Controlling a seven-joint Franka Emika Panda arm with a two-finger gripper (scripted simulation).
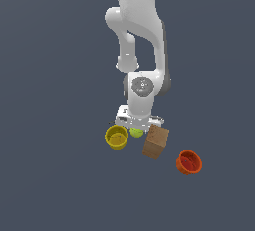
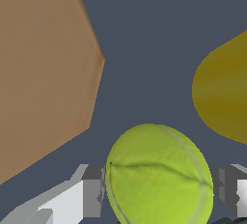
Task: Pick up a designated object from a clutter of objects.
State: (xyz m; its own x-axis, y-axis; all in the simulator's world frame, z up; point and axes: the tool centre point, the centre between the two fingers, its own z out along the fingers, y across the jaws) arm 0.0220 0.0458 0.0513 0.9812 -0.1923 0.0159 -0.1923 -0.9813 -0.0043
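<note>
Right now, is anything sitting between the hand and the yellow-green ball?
Nothing visible. The ball sits between the hand's fingers; the box and yellow cup flank it, apart from it.

Yellow-green ball (image 2: 159,175), yellow cup (image 1: 116,138), tan box (image 1: 156,142), orange-red bowl (image 1: 189,162)

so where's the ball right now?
Exterior view: the ball sits between the yellow cup and the tan box, under the gripper; wrist view shows it between the fingers.
</note>
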